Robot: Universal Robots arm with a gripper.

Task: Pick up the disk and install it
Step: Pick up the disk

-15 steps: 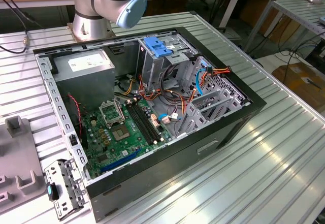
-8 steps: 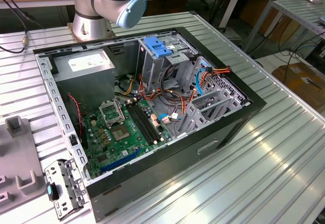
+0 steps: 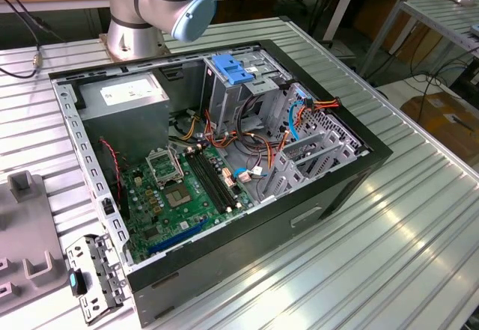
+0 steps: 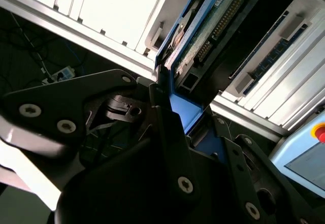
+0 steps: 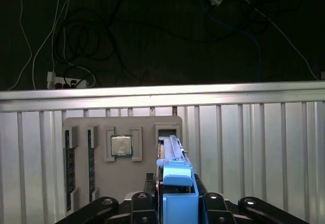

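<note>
The disk [image 5: 175,181] stands on edge between my gripper's [image 5: 177,200] black fingers [image 5: 143,199], its bright blue carrier rail facing the first wrist camera. In the second wrist view the disk [image 4: 213,28] shows its green circuit board and connector row, with the blue rail pinched in the gripper [image 4: 192,118]. The gripper is shut on the disk. It sits over an open slot [image 5: 167,131] in a grey holder plate [image 5: 122,183] on the slatted table. I cannot tell whether the disk's far end is clear of that slot.
An open computer case [image 3: 224,158] lies on the table in the exterior view, with a grey drive cage topped by a blue latch [image 3: 232,72] and a green motherboard [image 3: 179,188]. The grey holder plate carries a processor chip [image 5: 122,145] and memory sticks [image 5: 69,168]. The arm's base [image 3: 135,16] stands behind the case.
</note>
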